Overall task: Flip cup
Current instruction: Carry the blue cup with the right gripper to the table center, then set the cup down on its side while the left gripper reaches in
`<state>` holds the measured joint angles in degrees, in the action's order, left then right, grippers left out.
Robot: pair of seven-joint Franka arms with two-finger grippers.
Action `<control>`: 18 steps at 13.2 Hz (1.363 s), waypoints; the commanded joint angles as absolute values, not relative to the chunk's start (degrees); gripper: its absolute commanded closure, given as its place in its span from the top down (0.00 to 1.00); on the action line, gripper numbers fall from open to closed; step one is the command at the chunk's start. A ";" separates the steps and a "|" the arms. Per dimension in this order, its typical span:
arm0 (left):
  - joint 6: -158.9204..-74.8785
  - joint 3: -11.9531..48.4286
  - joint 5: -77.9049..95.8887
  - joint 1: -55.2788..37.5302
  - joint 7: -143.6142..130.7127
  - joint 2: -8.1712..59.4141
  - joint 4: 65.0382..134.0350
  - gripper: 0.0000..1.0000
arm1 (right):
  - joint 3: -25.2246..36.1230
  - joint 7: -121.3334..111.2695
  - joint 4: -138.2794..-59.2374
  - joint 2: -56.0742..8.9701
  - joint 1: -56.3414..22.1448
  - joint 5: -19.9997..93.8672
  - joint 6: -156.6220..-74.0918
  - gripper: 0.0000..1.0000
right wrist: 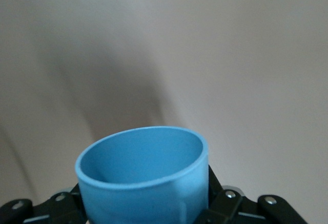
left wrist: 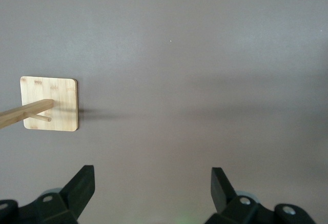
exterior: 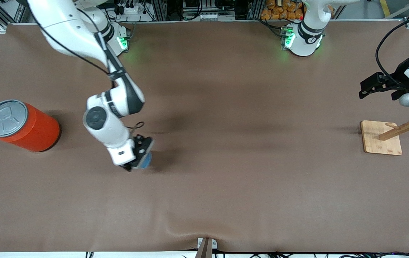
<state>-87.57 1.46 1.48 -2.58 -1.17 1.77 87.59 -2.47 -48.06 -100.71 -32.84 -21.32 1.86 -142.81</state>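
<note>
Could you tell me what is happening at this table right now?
The right gripper holds the small blue cup just over the middle of the table, its mouth open toward the wrist camera. The left gripper waits open above the wooden stand. An orange can stands at the right arm's end.

I count two arms at my table, and each one carries one gripper: the right gripper [exterior: 138, 162] and the left gripper [exterior: 371, 86], so two grippers together. There is one cup [right wrist: 146, 175], light blue. There is one orange can [exterior: 23, 125] with a grey lid. I see also one wooden stand [exterior: 381, 138], which has one square base and one slanted post.
</note>
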 commanded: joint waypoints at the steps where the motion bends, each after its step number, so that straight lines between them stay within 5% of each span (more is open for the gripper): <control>1: -86.75 1.76 2.29 -2.20 0.18 2.02 87.10 1.00 | -2.20 -53.95 -95.37 -37.78 -25.21 2.20 -142.82 0.51; 5: -86.75 1.76 2.29 -2.20 0.18 2.02 87.19 1.00 | -2.20 -55.55 -94.40 -40.34 -30.30 1.76 -145.53 0.63; 11: -86.75 1.85 2.29 -2.11 0.18 2.11 87.28 1.00 | -2.11 -54.67 -94.83 -43.94 -34.37 1.76 -151.69 0.65; 14: -86.75 1.76 2.29 -2.02 0.97 2.55 87.36 1.00 | -2.11 -55.10 -94.83 -44.65 -34.37 1.67 -152.75 1.00; 18: -86.75 1.84 2.29 -1.93 1.05 2.55 87.28 1.00 | -2.11 -56.07 -94.57 -44.47 -33.22 1.67 -152.67 1.00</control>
